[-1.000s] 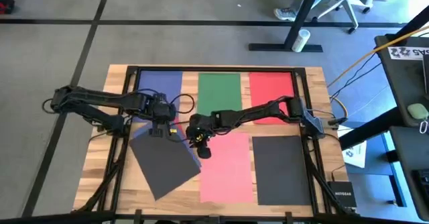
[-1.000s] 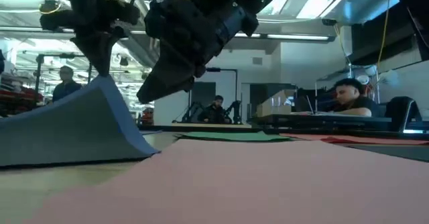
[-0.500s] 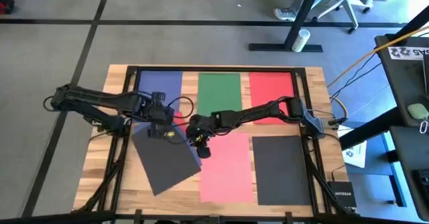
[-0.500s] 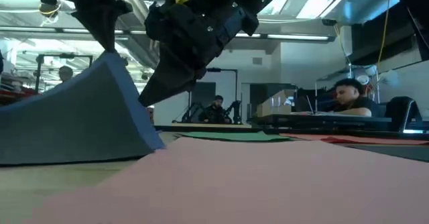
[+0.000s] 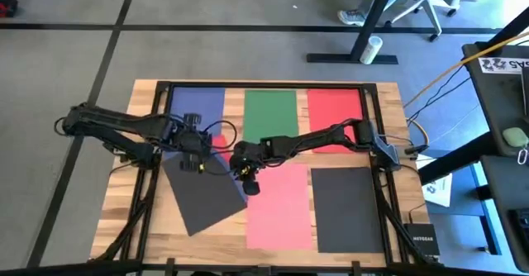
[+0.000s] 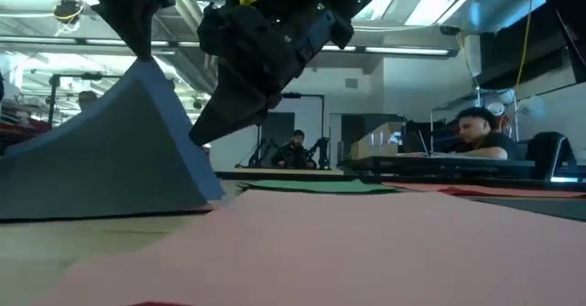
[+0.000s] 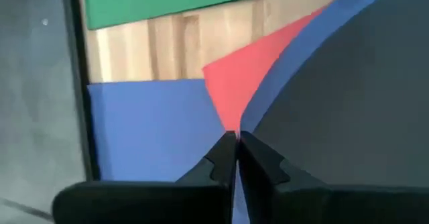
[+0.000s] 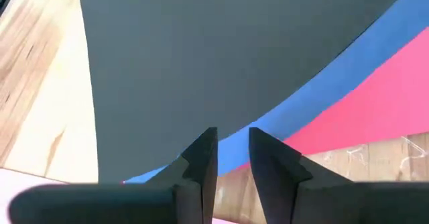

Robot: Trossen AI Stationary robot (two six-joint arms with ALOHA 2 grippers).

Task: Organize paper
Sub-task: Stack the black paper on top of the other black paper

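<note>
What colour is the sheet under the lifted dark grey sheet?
Blue sheet, seen best in the right wrist view.

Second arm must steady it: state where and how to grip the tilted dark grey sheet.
Grip the dark grey sheet on its raised edge facing the salmon pink sheet, coming in level from that side. The left gripper, shut on the corner, arches that end off the table, so a finger could likely slide under; the rest lies flat. The right gripper is open beside it.

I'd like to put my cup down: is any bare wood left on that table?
Bare wood shows at the near left corner beside the tilted grey sheet. The middle is crowded: the left hand pinches that sheet and the right hand hovers close.
</note>
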